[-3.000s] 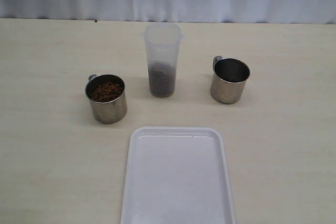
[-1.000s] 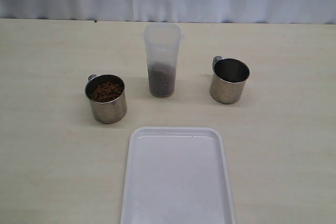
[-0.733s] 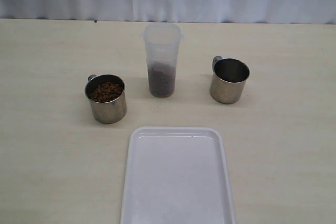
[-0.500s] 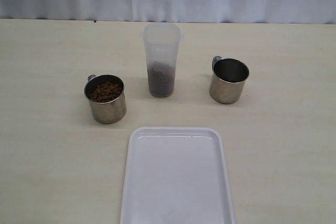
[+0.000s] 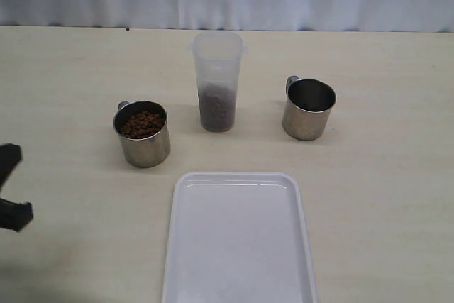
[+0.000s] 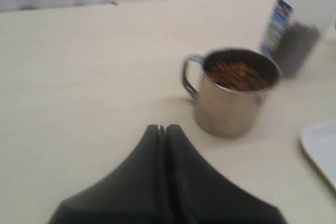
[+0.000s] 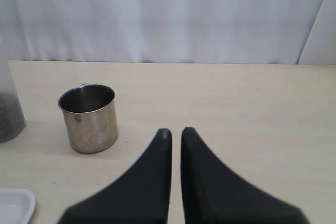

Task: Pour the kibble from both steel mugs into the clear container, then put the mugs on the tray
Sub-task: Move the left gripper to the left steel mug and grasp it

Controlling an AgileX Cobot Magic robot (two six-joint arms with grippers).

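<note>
The clear container stood upright in the middle of the worktop, its lower part dark with kibble. To the container's left-arm side, and a little nearer me, sat one steel mug heaped almost to the rim with brown pellets. On the container's other side the second mug looked empty. The white tray lay bare in front of the container.

The left tool hung low beside the full mug, well out from the container, its two tips pressed together on nothing. The right tool hovered back from the empty mug, tips drawn close with only a thin slit between, also holding nothing.

As I judged it, the trouble ahead lay in the pour. The container's mouth was narrower than the mug's rim, so a quick tip could send pellets over the edge and across the worktop. The container was tall and slim as well, and a knock from the mug or the arm might topple it. Polished steel could slip in a loose pinch.

A blue label showed on the container's side, but it was too blurred to read. I saw no other writing.
</note>
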